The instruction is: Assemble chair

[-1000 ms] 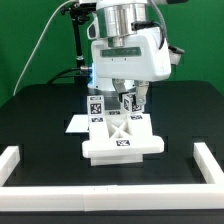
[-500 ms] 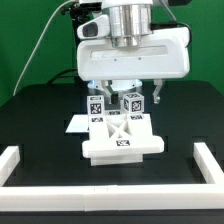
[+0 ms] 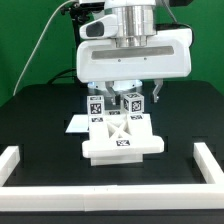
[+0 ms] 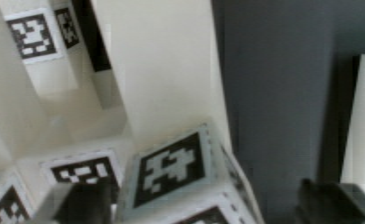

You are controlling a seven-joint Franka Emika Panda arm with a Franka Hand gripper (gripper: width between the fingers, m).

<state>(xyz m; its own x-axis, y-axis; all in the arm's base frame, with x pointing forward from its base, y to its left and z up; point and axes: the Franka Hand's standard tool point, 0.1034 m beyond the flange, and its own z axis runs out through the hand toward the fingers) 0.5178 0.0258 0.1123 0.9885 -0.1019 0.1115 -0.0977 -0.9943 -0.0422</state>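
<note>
The chair (image 3: 121, 141) stands mid-table as a white, partly joined block: a flat seat panel with an X-braced tag face. Two tagged upright pieces (image 3: 132, 103) rise behind it. My gripper (image 3: 127, 97) hangs straight down over these uprights, its broad side facing the exterior view. In the wrist view a white tagged piece (image 4: 170, 170) stands between my dark fingers (image 4: 332, 200). There is a clear gap to one finger, so my gripper (image 4: 205, 206) is open and holds nothing. The contact on the other side is blurred.
The marker board (image 3: 74, 124) lies flat on the black table at the exterior view's left of the chair. A low white border rail (image 3: 20, 158) runs along the front and both sides. Cables hang at the back left.
The hand has turned about its vertical axis from narrow side to broad side facing the camera. It has barely moved in the last half second. The chair pieces have not moved.
</note>
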